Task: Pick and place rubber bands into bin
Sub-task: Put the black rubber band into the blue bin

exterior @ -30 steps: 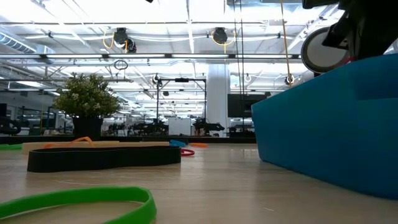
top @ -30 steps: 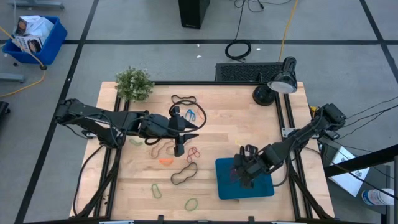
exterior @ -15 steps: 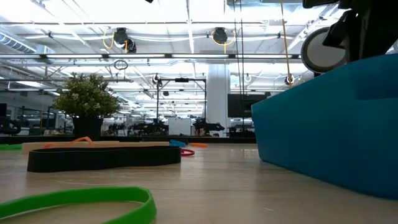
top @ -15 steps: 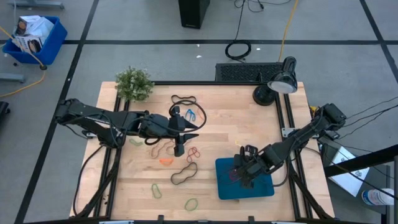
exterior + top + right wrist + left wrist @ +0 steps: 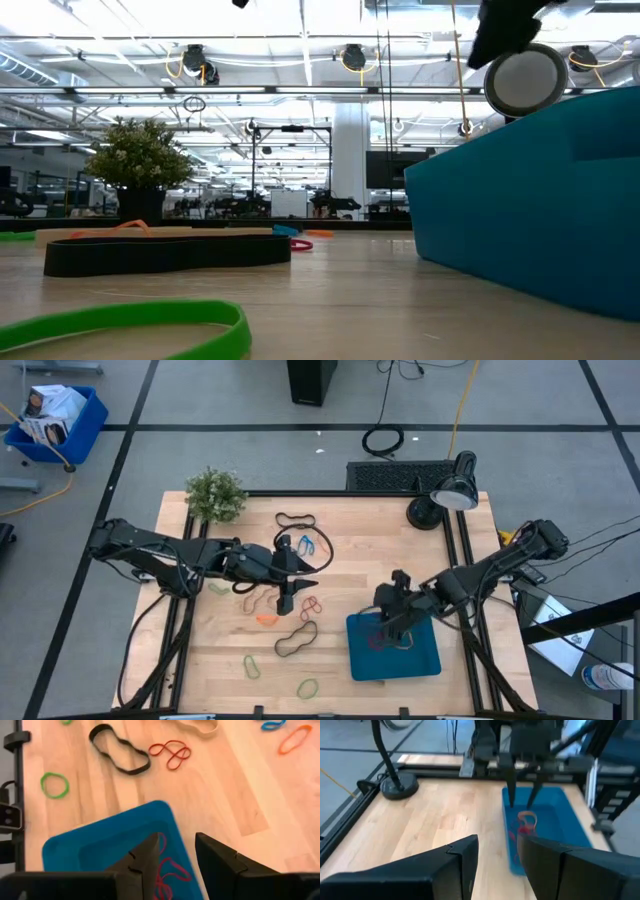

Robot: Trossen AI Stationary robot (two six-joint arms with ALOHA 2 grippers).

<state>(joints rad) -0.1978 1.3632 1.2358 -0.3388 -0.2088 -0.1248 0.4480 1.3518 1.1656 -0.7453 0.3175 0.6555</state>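
High view: the right gripper (image 5: 393, 622) hangs with its fingers apart, empty, over the bin (image 5: 425, 663) at five o'clock on the table (image 5: 360, 550); red rubber bands (image 5: 167, 870), perhaps with a tan one, lie inside. The left gripper (image 5: 287, 600), fingers spread, holds nothing at center.

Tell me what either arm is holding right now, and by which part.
Nothing is held. The right gripper hangs open above the bin, red rubber bands lying loose inside. The left gripper is open and empty.
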